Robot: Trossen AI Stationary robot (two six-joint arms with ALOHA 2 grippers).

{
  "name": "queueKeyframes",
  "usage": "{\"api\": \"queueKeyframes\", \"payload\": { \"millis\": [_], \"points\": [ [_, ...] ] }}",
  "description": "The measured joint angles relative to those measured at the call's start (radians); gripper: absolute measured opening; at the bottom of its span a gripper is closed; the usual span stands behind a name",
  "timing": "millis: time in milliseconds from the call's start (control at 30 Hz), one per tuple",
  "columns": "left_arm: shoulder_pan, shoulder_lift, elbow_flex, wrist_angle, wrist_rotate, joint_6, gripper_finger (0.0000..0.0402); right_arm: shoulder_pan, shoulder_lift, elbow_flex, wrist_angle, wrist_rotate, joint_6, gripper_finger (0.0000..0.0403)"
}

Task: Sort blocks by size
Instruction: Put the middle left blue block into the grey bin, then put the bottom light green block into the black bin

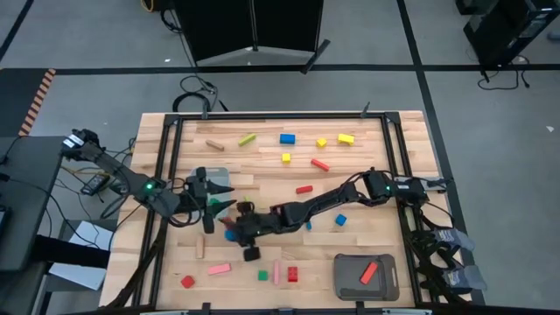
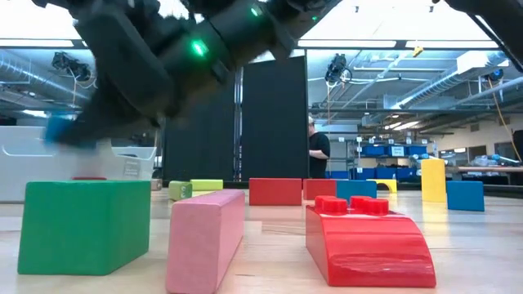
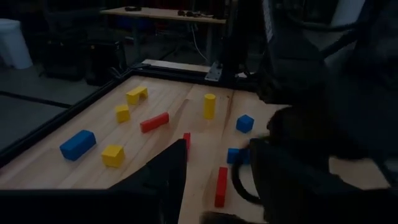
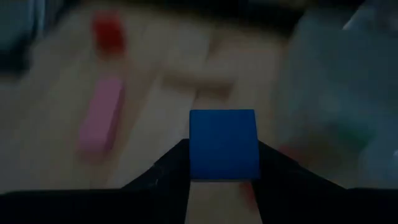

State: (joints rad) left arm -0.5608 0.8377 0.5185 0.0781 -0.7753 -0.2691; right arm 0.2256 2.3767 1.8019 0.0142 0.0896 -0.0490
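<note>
Coloured blocks lie scattered on the wooden table. My right gripper (image 1: 234, 229) reaches across from the right to the near-left middle and is shut on a small blue cube (image 4: 222, 144), which shows as a blue blur in the low view (image 2: 59, 131). My left gripper (image 1: 219, 206) hovers just beyond it, over the near edge of a grey tray (image 1: 214, 178). It is open, and bare table shows between its fingers (image 3: 214, 180). A second grey tray (image 1: 389, 280) at the near right holds a red bar (image 1: 368, 273). My right gripper pinches the blue cube by two opposite sides (image 4: 196, 155) between its two fingers. The fingers slant down from the table's right side. The cube sits square between them, its top face showing, and in the low view it looks raised off the table.
Close to the right gripper lie a pink bar (image 1: 219, 269), a green cube (image 1: 262, 275), an upright pink bar (image 1: 278, 273), a red piece (image 1: 292, 274) and a red cube (image 1: 187, 282). Yellow, blue and red blocks lie toward the far edge (image 1: 287, 138). Black rails frame the table.
</note>
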Motion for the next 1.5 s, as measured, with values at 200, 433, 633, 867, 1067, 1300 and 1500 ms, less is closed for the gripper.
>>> {"api": "queueKeyframes", "payload": {
  "millis": [200, 433, 633, 867, 1067, 1300, 1500],
  "points": [
    [-0.064, -0.040, 0.000, 0.081, -0.026, 0.061, 0.0181, -0.072, 0.010, 0.000, 0.261, 0.047, -0.020, 0.0144],
    [-0.137, -0.055, -0.001, 0.115, -0.127, 0.123, 0.0181, -0.122, 0.069, -0.001, 0.360, 0.044, 0.003, 0.0145],
    [-0.161, -0.056, -0.001, 0.113, -0.182, 0.129, 0.0181, -0.137, 0.077, -0.002, 0.370, 0.040, 0.043, 0.0243],
    [-0.188, -0.058, -0.001, 0.070, -0.223, 0.126, 0.0181, -0.129, 0.006, -0.032, 0.403, 0.099, -0.012, 0.0307],
    [-0.226, -0.067, -0.001, 0.035, -0.275, 0.102, 0.0181, -0.133, -0.067, -0.299, 0.642, 0.143, 0.056, 0.0281],
    [-0.207, -0.061, 0.000, -0.064, -0.308, -0.002, 0.0181, -0.100, -0.384, -0.721, 0.846, 0.315, 0.025, 0.0256],
    [-0.103, -0.006, 0.000, -0.126, -0.251, -0.099, 0.0181, -0.048, -0.762, -0.975, 0.796, 0.442, -0.056, 0.0255]
  ]
}}
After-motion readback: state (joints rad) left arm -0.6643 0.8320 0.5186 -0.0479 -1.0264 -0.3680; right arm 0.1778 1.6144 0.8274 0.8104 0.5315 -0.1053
